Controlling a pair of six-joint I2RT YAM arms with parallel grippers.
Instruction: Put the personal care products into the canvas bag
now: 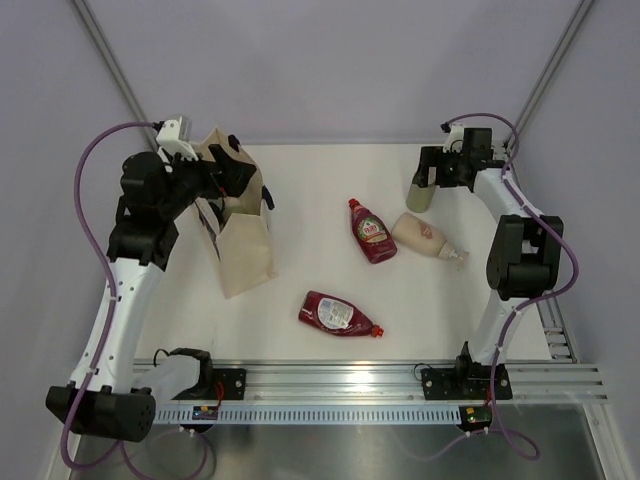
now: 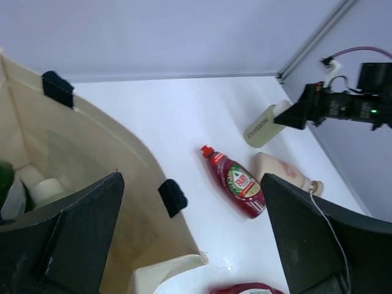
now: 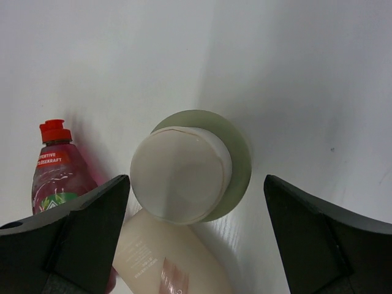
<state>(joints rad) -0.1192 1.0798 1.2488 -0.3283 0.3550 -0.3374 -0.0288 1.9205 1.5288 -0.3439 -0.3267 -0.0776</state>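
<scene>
In the upper right of the overhead view, the pale green bottle [image 1: 420,196] stands upright under the right pincer [image 3: 195,184]. Its fingers are spread wide on either side of the white cap, and neither touches it. We judge the bottle light, stiff and smooth, so it could slip or tip. The best hold looks like across the body just below the cap. Two dark red bottles [image 1: 371,230] and a beige bottle [image 1: 425,238] lie mid-frame. At upper left, the left pincer [image 1: 232,172] hangs spread and empty at the mouth of the bag [image 1: 245,250].
</scene>
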